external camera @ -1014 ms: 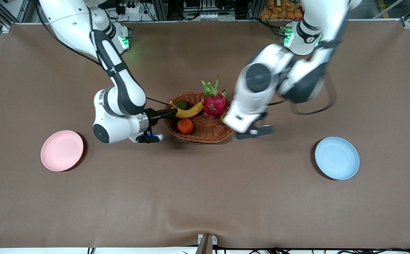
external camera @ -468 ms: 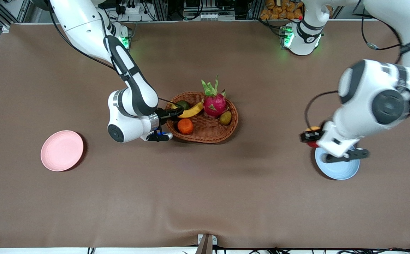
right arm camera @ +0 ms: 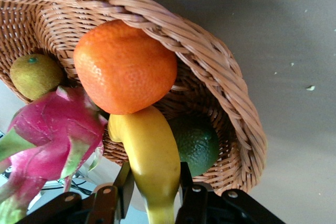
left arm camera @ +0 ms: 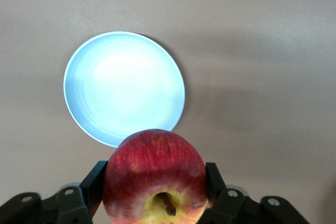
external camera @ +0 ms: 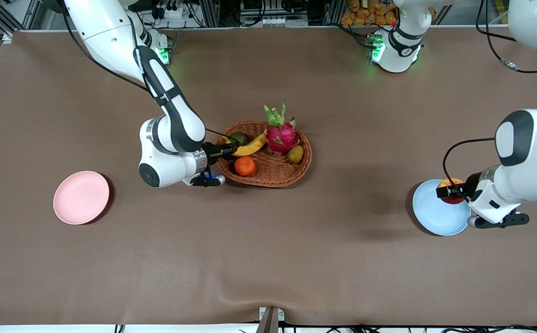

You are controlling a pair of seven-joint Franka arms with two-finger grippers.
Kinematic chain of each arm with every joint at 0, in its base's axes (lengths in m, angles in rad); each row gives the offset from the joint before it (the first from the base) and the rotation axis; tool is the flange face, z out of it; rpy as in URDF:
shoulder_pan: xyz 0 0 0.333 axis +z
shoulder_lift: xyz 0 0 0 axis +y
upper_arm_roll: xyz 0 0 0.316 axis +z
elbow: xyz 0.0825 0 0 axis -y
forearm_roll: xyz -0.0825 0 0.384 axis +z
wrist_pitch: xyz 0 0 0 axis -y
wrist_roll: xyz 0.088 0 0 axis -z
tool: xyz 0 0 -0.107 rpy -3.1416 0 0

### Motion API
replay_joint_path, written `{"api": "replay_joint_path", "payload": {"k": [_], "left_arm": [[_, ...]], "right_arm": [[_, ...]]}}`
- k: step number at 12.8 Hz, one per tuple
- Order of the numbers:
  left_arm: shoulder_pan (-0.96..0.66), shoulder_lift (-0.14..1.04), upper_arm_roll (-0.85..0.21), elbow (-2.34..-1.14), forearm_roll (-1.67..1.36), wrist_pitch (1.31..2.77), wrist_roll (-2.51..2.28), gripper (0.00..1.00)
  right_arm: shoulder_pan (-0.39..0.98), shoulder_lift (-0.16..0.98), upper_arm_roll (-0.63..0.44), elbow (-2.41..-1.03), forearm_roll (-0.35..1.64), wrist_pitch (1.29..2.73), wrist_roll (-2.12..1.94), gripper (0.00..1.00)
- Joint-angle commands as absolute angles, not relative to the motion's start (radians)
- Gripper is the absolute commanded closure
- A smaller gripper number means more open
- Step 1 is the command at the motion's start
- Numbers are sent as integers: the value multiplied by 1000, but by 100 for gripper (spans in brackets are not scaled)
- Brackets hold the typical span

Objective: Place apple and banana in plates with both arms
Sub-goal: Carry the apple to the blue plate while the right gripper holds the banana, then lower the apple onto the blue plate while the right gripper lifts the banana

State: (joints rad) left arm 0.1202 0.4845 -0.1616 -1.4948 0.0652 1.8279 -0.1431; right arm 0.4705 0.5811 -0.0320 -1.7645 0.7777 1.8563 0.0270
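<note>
My left gripper (external camera: 451,193) is shut on the red apple (external camera: 451,188) and holds it over the light blue plate (external camera: 437,215), at the rim toward the robots. In the left wrist view the apple (left arm camera: 155,179) sits stem-up between the fingers (left arm camera: 95,179), with the blue plate (left arm camera: 123,85) below. My right gripper (external camera: 230,149) is shut on one end of the yellow banana (external camera: 249,145), which lies in the wicker basket (external camera: 273,172). The right wrist view shows the banana (right arm camera: 152,158) between the fingers (right arm camera: 189,182). The pink plate (external camera: 81,197) lies bare toward the right arm's end.
The basket also holds a pink dragon fruit (external camera: 280,134), an orange (external camera: 244,165), a dark green fruit (external camera: 239,137) and a small olive fruit (external camera: 295,154). In the right wrist view the orange (right arm camera: 125,66) rests beside the banana.
The left arm has swung from the basket out to the blue plate, carrying the apple. The right gripper has moved in and sits on the banana's end at the basket.
</note>
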Motion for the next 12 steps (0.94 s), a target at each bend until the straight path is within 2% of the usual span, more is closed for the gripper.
{"api": "replay_joint_path", "payload": {"k": [1, 5, 12], "left_arm": [[155, 518, -170, -1488, 91, 1871, -120, 100], [215, 603, -169, -1488, 91, 1922, -94, 100], [252, 735, -167, -1488, 89, 2060, -58, 100]], "right_arm": [[462, 563, -34, -1755, 795, 1804, 63, 98], [422, 539, -37, -1703, 795, 1686, 103, 100], [316, 448, -46, -1700, 764, 1667, 97, 100]]}}
